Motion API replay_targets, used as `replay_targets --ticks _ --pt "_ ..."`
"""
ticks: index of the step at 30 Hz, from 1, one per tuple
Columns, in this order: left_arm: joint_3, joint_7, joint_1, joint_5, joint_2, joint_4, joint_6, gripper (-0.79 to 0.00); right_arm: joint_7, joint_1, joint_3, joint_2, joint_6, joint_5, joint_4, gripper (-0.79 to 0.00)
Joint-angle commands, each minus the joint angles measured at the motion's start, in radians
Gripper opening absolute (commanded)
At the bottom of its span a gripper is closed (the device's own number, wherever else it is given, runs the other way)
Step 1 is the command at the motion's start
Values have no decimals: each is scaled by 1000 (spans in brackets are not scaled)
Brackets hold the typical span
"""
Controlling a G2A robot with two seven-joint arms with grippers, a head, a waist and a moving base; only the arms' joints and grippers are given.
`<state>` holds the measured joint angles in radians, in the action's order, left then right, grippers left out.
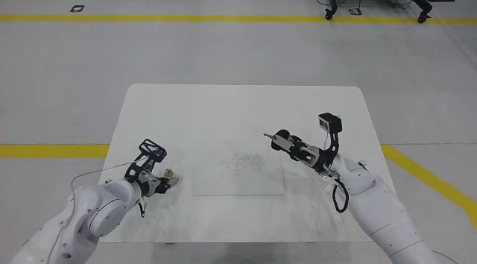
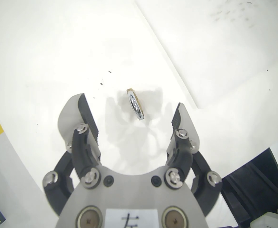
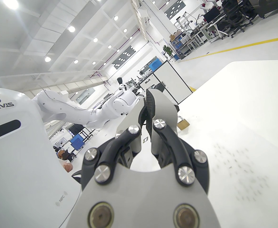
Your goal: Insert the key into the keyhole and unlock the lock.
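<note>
Two grippers: the left gripper (image 2: 131,100), lower left in the top view, spread over the padlock (image 2: 135,106); the right gripper (image 1: 274,139), right of centre, pinching the key (image 1: 266,136).

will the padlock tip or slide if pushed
The padlock looks like solid metal: probably stiff and heavy for its size. It seems to rest on a narrow edge on the smooth table, so an off-centre push may tip or slide it.
</note>
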<state>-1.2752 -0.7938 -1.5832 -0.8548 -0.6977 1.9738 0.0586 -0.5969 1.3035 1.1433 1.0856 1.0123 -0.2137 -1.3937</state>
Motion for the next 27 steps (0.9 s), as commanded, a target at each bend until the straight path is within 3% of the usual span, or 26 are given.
replay_targets --ticks 1,3,11,14,16,27 --pt "13 -10 12 2 -5 -1 -7 -320 0 0 0 0 0 0 0 -785" --pt "23 -18 21 2 -9 -3 -10 -394 0 0 0 0 0 0 0 -785" --pt "49 -52 44 -28 -22 -8 -31 -505 0 0 0 0 0 0 0 -785" --pt "58 -57 47 -40 -27 -8 -42 -625 0 0 0 0 0 0 0 -785" --pt "64 -61 51 -42 -30 -9 -40 -785 0 0 0 0 0 0 0 -785" --pt "45 -61 41 -14 -41 -23 -45 -785 0 0 0 0 0 0 0 -785"
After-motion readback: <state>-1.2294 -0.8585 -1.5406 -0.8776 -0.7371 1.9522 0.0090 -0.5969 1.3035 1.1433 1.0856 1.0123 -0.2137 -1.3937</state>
